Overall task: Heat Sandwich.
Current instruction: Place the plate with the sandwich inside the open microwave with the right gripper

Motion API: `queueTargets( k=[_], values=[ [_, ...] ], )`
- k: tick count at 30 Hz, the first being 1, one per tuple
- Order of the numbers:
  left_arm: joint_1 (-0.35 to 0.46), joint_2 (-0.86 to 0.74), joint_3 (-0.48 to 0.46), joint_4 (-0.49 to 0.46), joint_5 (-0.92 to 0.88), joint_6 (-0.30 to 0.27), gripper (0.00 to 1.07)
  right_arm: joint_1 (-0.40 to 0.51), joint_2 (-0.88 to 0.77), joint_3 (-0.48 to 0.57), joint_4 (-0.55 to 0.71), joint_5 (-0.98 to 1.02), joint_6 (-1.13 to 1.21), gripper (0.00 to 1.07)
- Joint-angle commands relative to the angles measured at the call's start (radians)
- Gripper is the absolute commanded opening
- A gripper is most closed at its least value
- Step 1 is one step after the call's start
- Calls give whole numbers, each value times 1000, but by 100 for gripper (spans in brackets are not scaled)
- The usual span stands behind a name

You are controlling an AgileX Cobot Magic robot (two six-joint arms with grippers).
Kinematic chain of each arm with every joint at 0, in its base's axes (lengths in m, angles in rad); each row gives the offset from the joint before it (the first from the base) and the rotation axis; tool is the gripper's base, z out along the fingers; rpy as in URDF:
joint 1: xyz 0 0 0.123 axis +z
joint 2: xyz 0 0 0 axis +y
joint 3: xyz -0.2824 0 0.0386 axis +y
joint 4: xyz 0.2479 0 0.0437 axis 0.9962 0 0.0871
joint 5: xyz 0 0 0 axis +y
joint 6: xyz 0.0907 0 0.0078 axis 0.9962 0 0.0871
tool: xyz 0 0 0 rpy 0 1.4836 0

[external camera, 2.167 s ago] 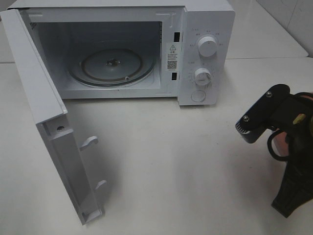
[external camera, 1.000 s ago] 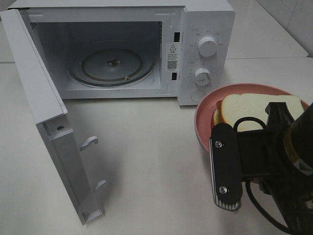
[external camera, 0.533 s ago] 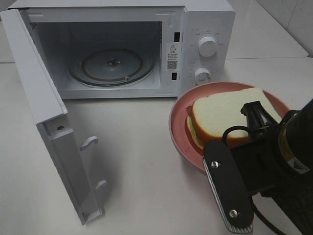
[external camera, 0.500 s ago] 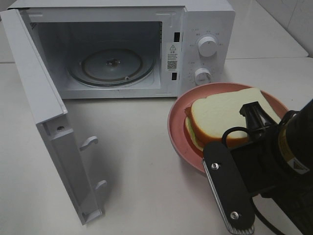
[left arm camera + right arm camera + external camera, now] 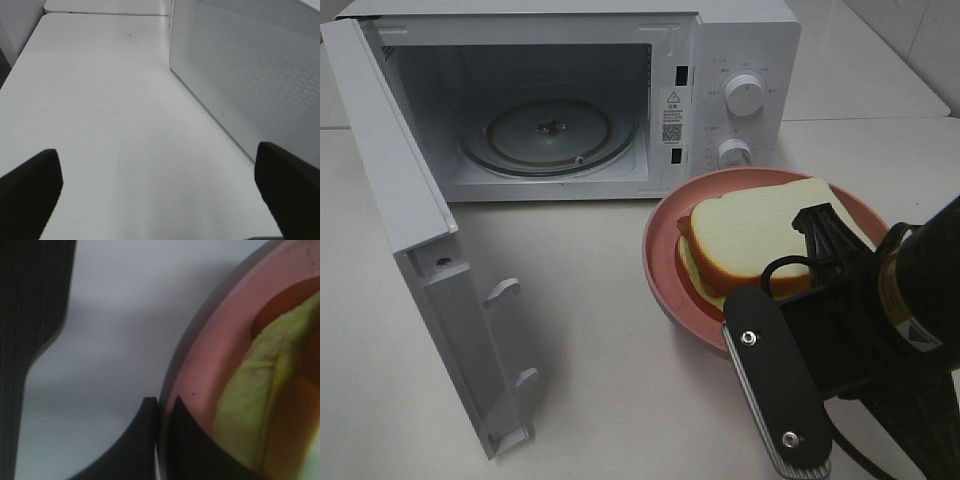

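The sandwich (image 5: 750,240), thick pale bread with orange-brown crust and leafy filling, lies on a round pink plate (image 5: 665,250) held in front of the microwave's control panel. My right gripper (image 5: 160,410) is shut on the plate's rim, and the sandwich's green leaf (image 5: 255,405) shows close by in the right wrist view. The right arm (image 5: 860,340) covers the plate's near side in the high view. My left gripper (image 5: 160,195) is open over bare table with nothing between its fingers; the high view does not show it.
The white microwave (image 5: 740,50) stands at the back with its door (image 5: 420,250) swung wide to the left and a glass turntable (image 5: 550,135) inside. A white perforated microwave panel (image 5: 250,75) runs beside the left gripper. Table seam at the back.
The right arm came in from the right with the plate and sandwich and has carried them leftward, toward the front of the microwave opening. The left gripper stays open.
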Motion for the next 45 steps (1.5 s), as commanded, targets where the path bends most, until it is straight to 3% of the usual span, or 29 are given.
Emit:
queueTargets(
  k=[1, 8, 29, 45],
  values=[
    [3, -25, 4, -3, -10, 1, 99, 0, -8, 4, -4, -19, -107, 0],
    [3, -25, 4, -3, -10, 1, 99, -17, -8, 4, 40, -23, -257, 0],
    [3, -25, 4, -3, -10, 1, 99, -292, -7, 4, 251, -119, -804, 0],
    [3, -25, 4, -3, -10, 1, 99, -337, -7, 2, 258, -159, -880, 0]
  ],
)
